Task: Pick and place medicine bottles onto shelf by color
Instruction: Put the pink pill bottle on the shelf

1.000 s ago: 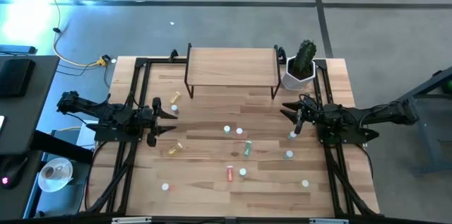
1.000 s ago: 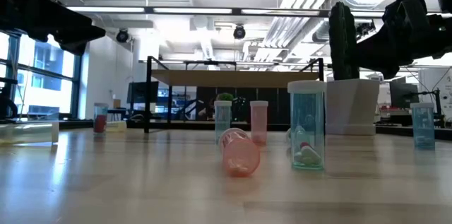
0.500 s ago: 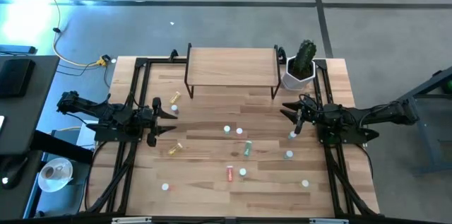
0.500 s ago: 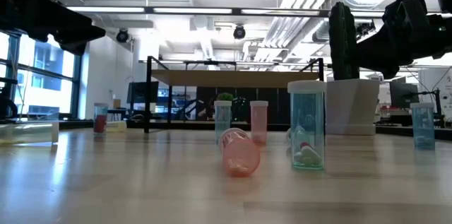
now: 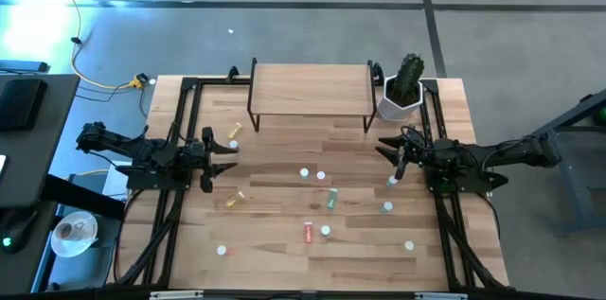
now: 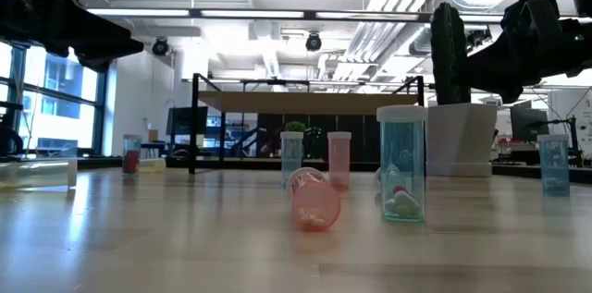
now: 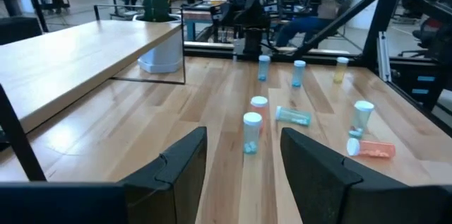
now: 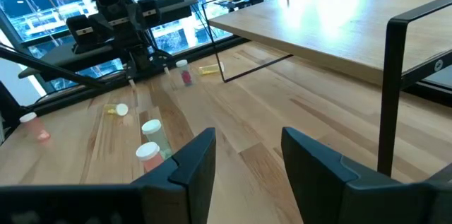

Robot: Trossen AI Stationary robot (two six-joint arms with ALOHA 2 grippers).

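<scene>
Both pincers, left pincer point(image 5: 221, 158) and right pincer point(image 5: 389, 153), apart, empty. Risk: knocking over upright medicine bottles point(image 5: 329, 200) when reaching, bottles crowded.

No legible text, label, brand, number or sign in any view, medicine bottles point(image 6: 402, 177) on the surface point(image 5: 284, 243) show no readable labels, shelf point(image 5: 310, 89) board plain, unmarked

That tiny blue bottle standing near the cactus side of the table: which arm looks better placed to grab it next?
Probably the right arm. Its open right gripper hangs just beside the tiny blue bottle, while the open left gripper waits across the wooden table. The light-wood shelf is bare.
</scene>
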